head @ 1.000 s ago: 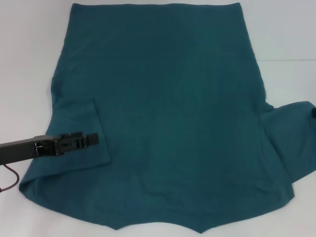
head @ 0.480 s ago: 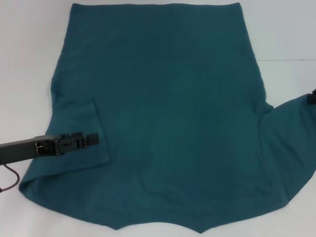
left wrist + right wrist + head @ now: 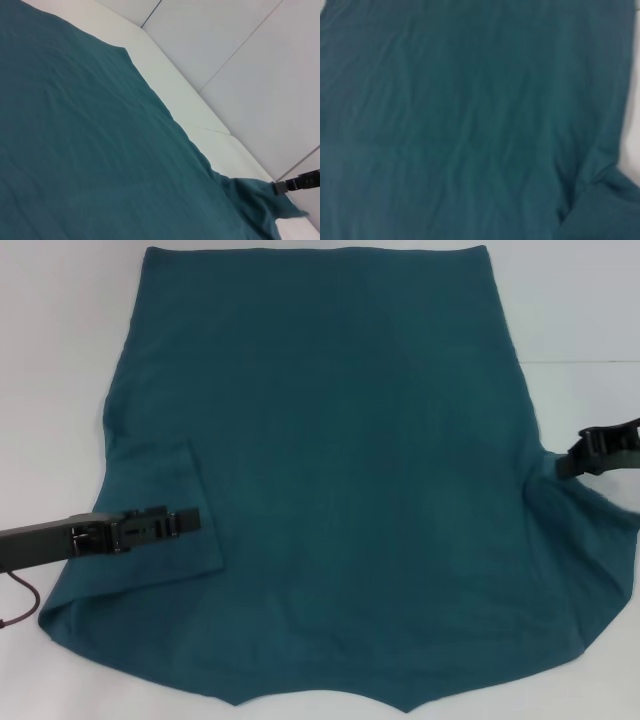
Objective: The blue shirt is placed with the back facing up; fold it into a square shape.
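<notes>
Black-fingered left gripper (image 3: 190, 521) lying low over the folded-in left sleeve (image 3: 165, 515) of the blue shirt (image 3: 330, 470), arm reaching in from the left edge of the head view; whether those fingers are apart or together cannot be told. Sleeve turned inward, flat on the shirt body, its straight hem running just beside the gripper tip.

Black right gripper (image 3: 568, 464) at the opposite side, pinched together on the cuff end of the right sleeve (image 3: 585, 530), carried in close to the armpit seam, cloth drawn up into a small peak at the tip. Same gripper visible far off in the left wrist view (image 3: 280, 187), clamped on a raised corner of teal fabric. Right sleeve otherwise spread outward on the white tabletop (image 3: 60, 350), rumpled near the grasp.

Shirt spread back up, plain teal, filling most of the head view, bottom hem at the far edge, collar end nearest the robot. Soft wrinkles across the fabric in the right wrist view (image 3: 470, 120). Thin dark red cable (image 3: 25, 605) looping beneath the left arm, over the tabletop.
</notes>
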{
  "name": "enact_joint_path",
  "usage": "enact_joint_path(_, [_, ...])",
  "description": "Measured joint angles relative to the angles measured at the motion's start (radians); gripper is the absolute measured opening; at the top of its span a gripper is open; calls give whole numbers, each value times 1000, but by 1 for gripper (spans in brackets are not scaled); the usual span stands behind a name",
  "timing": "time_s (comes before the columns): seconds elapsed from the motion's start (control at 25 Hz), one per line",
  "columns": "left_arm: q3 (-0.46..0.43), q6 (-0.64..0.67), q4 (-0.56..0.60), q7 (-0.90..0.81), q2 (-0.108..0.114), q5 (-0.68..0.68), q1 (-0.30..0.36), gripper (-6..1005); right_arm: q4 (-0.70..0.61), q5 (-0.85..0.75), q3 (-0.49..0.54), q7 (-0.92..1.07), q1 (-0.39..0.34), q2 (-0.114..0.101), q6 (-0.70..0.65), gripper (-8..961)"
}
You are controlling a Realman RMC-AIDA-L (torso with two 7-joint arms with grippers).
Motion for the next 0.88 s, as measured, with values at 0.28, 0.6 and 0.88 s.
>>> enact_joint_path(0.28, [0,-21,0,0,-8,0,0,784,15,0,-3,39,45,25,12,48])
enact_joint_path(0.6, [0,-32,-2,0,-13,0,-4,782,46,3,2,71,87,48,81,55])
enact_joint_path(0.88, [0,-40,-2,-1,-14,0,1,782,79,27,-37,67,105,56,114,62])
